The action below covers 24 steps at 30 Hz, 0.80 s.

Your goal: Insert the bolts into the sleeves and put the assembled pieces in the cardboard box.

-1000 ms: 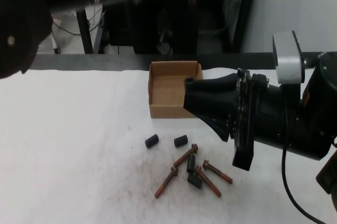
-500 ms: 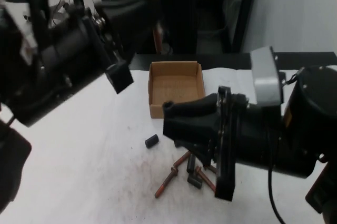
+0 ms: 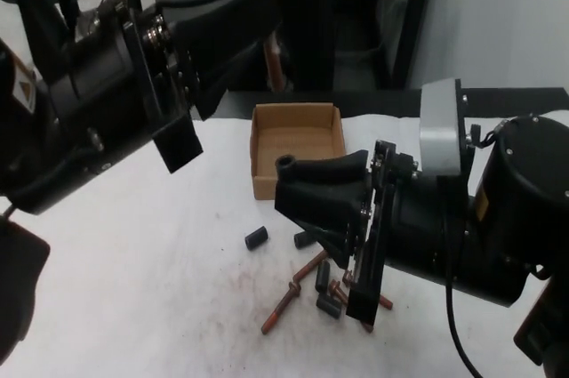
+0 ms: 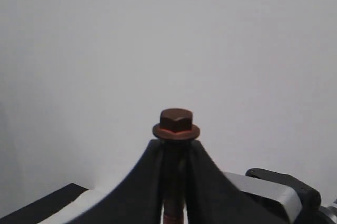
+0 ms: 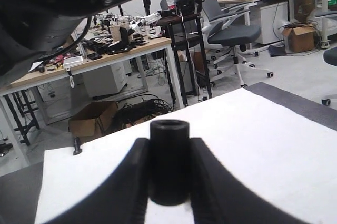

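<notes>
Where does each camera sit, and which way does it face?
High view: behind the left arm and right arm, looking down at bench and cardboard box.
Left wrist view: on that wrist, facing a pale wall; left gripper holds a bolt.
Right wrist view: on that wrist, facing office desks; right gripper holds a sleeve.
Shared: high view shows both pieces.

The right tool (image 3: 286, 167) hides 1 near corner of the cardboard box (image 3: 264, 188) and some of the bolts (image 3: 281, 307).

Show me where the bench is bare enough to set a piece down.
Bare cloth lies left of the lone sleeve, and between it and the cardboard box. Crowded: the heap of bolts and sleeves by the right gripper.
</notes>
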Motion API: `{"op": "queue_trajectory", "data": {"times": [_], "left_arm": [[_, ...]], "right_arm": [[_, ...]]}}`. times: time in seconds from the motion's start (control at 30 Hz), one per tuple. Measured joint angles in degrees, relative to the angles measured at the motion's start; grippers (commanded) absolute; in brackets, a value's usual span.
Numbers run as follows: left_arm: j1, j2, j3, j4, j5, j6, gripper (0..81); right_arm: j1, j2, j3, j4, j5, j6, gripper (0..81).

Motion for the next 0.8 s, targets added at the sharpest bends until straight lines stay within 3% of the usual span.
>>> {"op": "queue_trajectory", "data": {"times": [0.13,0.8], "left_arm": [[0.00,0.00,0.00,0.00,2.79,-0.35,0.0],[0.00,0.00,0.00,5.65,4.23,-0.33,0.0]], "right_arm": [[0.00,0.00,-0.12,-2.06,0.37,0.00,0.8],[0.00,0.00,-0.61,-3.01,0.37,0.00,0.8]]}}
